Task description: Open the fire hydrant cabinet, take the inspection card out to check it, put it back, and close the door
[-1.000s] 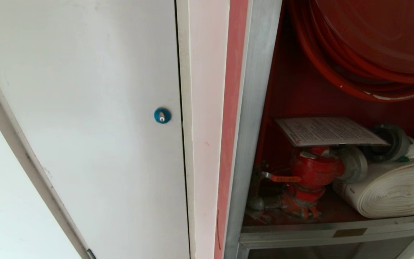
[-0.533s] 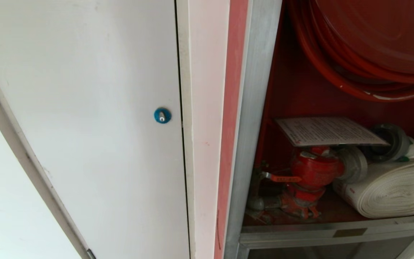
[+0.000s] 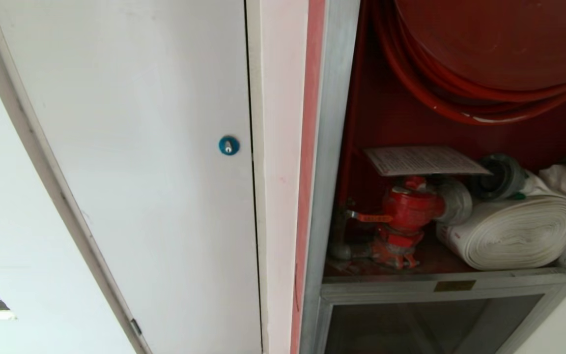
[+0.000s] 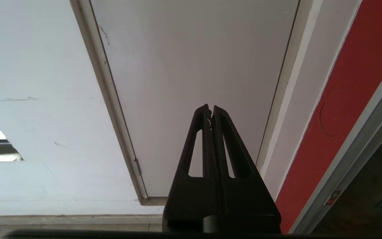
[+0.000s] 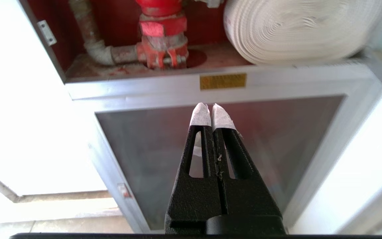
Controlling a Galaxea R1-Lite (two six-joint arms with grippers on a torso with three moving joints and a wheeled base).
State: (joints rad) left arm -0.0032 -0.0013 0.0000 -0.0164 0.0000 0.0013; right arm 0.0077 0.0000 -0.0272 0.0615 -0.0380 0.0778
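In the head view the fire hydrant cabinet (image 3: 334,147) stands open, its red interior bare to sight beside a plain white door (image 3: 140,147) with a blue lock (image 3: 228,145). The inspection card (image 3: 423,160) lies flat on top of the red valve (image 3: 408,206), under the hose reel (image 3: 489,49) and just beside the rolled white hose (image 3: 514,231). Neither arm shows here, and the cabinet's own door is not clearly in view.

The left wrist view shows the left gripper (image 4: 211,111) with fingers pressed together, empty, facing the white door.

The right wrist view shows the right gripper (image 5: 212,111), taped tips closed on nothing, before the lower glass panel (image 5: 221,146), below the valve.

The card looks light, thin and bendy, its sleeve likely slick; pinching the overhanging near edge seems safest.
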